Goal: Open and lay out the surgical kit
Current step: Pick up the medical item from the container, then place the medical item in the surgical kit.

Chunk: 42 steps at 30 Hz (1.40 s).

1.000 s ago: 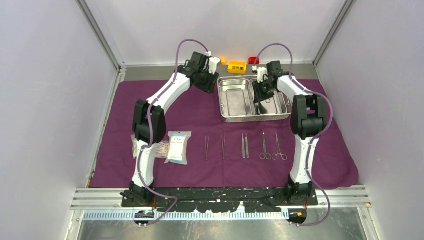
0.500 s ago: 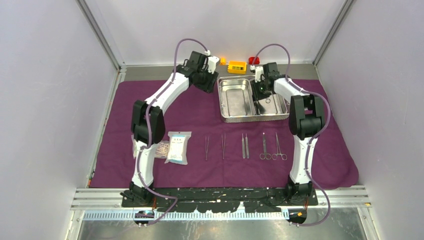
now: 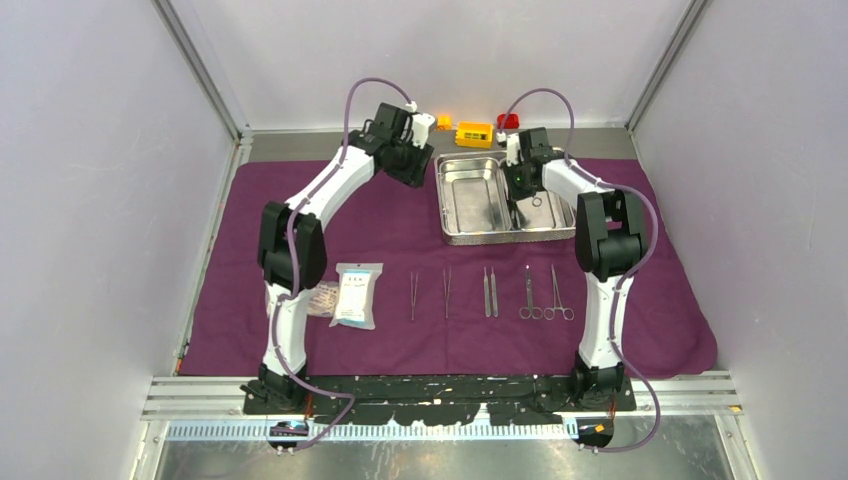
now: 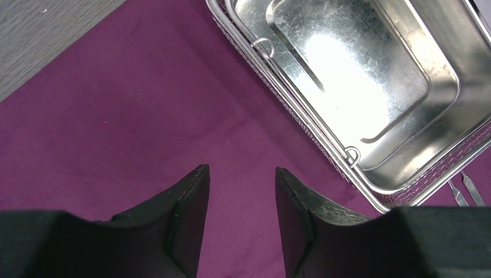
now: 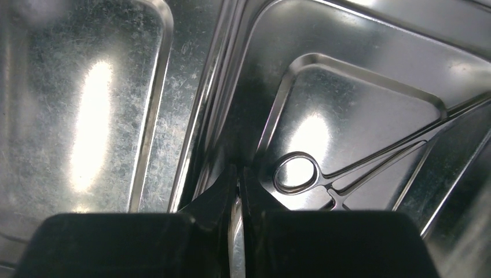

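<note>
The tray, upper middle, holds a clamp in its right compartment. Right fingers pinch it narrowly; left fingers stand half-apart, holding nothing.

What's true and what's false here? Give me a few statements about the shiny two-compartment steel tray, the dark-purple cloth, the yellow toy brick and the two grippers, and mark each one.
1. The left compartment of the shiny two-compartment steel tray holds nothing. True.
2. Every ring-handled instrument is out on the cloth. False: one ring-handled steel instrument lies in the tray's right compartment.
3. The left gripper is open and empty over the dark-purple cloth, beside the tray. True.
4. The right gripper is over the cloth. False: it is down in the tray's right compartment.
5. The yellow toy brick sits on the cloth. False: it stands beyond the cloth's far edge.
</note>
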Each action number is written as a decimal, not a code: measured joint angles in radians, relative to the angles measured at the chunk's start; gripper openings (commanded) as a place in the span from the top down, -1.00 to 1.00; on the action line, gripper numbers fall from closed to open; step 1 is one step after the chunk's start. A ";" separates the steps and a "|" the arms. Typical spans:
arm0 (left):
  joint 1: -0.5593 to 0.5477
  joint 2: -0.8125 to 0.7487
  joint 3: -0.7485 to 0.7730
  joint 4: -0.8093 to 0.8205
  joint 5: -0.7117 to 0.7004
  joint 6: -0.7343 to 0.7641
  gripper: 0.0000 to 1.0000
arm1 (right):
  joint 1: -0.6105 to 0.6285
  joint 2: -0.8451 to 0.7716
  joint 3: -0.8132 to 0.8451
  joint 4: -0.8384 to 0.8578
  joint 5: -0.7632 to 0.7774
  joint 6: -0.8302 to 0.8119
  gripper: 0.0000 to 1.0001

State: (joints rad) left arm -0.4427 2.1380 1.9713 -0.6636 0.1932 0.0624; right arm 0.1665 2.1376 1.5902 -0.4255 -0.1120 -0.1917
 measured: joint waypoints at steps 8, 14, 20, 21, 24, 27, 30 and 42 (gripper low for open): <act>0.000 -0.011 -0.015 0.000 0.013 -0.001 0.05 | 0.000 -0.007 -0.002 -0.011 0.018 0.015 0.99; 0.000 -0.039 -0.021 0.001 0.031 -0.007 0.07 | -0.008 -0.021 0.005 -0.066 0.030 0.019 0.99; 0.000 -0.073 -0.021 0.004 0.058 -0.050 0.09 | -0.042 -0.047 0.056 -0.119 0.053 0.019 0.99; 0.000 -0.076 -0.021 0.007 0.063 -0.060 0.09 | -0.046 -0.053 0.066 -0.123 0.056 0.019 0.99; 0.000 -0.079 -0.021 0.018 0.084 -0.090 0.10 | -0.057 -0.085 0.097 -0.130 0.071 0.019 0.99; 0.000 -0.079 -0.021 0.024 0.102 -0.121 0.10 | -0.064 -0.119 0.135 -0.135 0.085 0.020 0.99; -0.010 -0.081 -0.021 0.027 0.117 -0.142 0.10 | -0.064 -0.137 0.179 -0.140 0.089 0.029 0.99; -0.095 -0.115 0.020 0.063 0.317 -0.326 0.08 | -0.064 -0.323 0.161 -0.158 -0.042 0.166 0.99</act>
State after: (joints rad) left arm -0.5373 2.0232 1.9911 -0.6003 0.5102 -0.2634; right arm 0.1028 1.8145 1.7515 -0.5838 -0.1539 -0.0261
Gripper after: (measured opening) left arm 0.454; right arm 0.020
